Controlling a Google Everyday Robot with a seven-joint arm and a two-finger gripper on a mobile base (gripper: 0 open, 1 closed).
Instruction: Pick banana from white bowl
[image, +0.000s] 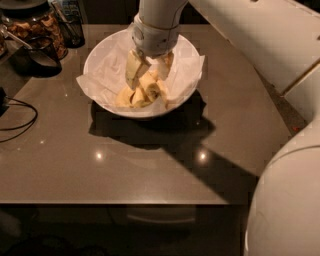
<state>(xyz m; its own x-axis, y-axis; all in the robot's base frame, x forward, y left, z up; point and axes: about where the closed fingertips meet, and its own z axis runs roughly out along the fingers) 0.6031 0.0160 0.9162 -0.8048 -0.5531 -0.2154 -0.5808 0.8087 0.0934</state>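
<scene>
The white bowl (107, 60), lined with crinkled white paper, stands at the back middle of the brown table. A pile of pale-yellow bananas (141, 93) lies in its front half; I cannot tell which one is the longest. My gripper (149, 67) reaches down into the bowl from above, right over the pile. It is open, with one finger (132, 69) on the left of the pile's top and the other on the right. Nothing is lifted. The gripper hides the far bananas.
Dark glass jars (37, 25) and a black cup with a scoop (35, 54) stand at the back left. A black cable (17, 120) lies at the left edge. My white arm and body (285, 200) fill the right side. The table's front edge runs across the lower part of the view.
</scene>
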